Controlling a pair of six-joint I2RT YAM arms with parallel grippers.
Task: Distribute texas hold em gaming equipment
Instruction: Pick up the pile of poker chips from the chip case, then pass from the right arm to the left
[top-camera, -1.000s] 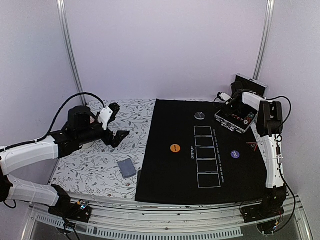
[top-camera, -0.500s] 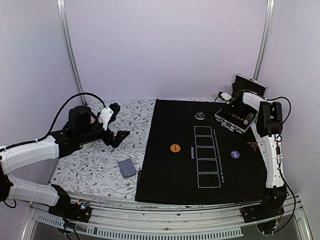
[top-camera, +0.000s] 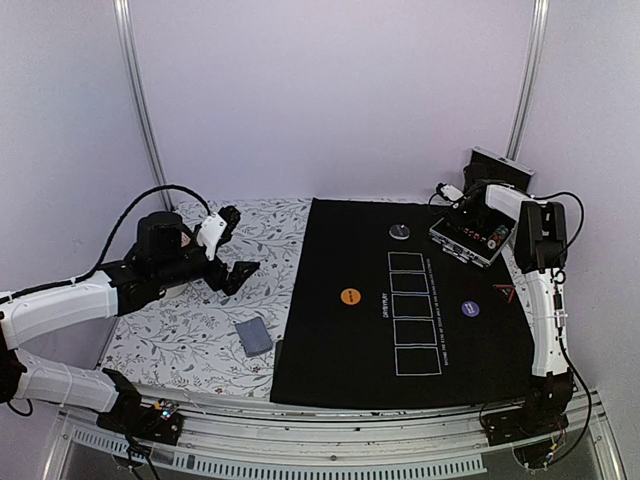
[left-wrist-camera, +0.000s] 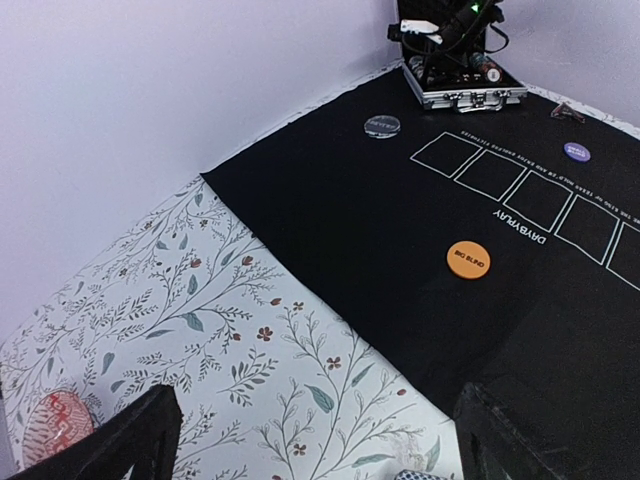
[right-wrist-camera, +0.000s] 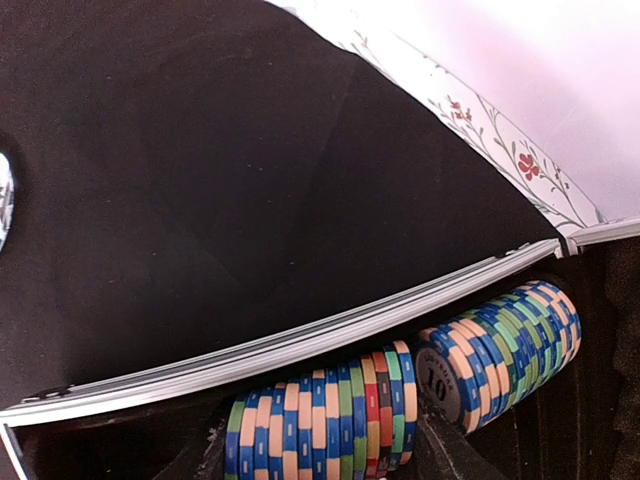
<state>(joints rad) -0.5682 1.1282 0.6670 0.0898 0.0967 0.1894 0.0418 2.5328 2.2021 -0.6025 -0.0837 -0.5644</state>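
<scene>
Right now your right hand (right-wrist-camera: 318, 448) is down inside the silver-edged, black-lined case (top-camera: 472, 240) at the far right corner of the table. Its two dark fingers (right-wrist-camera: 438, 448) stand against the two ends of a short roll of striped round poker chips (right-wrist-camera: 320, 415) with blue, cream, green and red edges. It reads as a partly closed grip on that roll, which lies in its trough and is not lifted.

Mind this one relation: the roll lies on its side, with its long axis running from finger to finger and alongside the case's silver rim (right-wrist-camera: 300, 345), so the squeeze goes along the roll, face to face. A second roll of blue, cream and green chips (right-wrist-camera: 505, 345) lies just beside it on the right, tilted and showing a "10" face. Whether it touches the right-side finger is hard to tell. A straight lift away from the rim looks the safest way to keep that neighbour out of it.

Your left hand (left-wrist-camera: 315, 420) is spread wide with nothing in it, over the floral tablecloth (top-camera: 190, 330) and well apart from the case. The grey-blue-backed deck of playing cards (top-camera: 254, 336) lies on the cloth near that hand, just beside the black felt mat (top-camera: 330, 350) — so the left arm is nearer for cards, the right for chips.
</scene>
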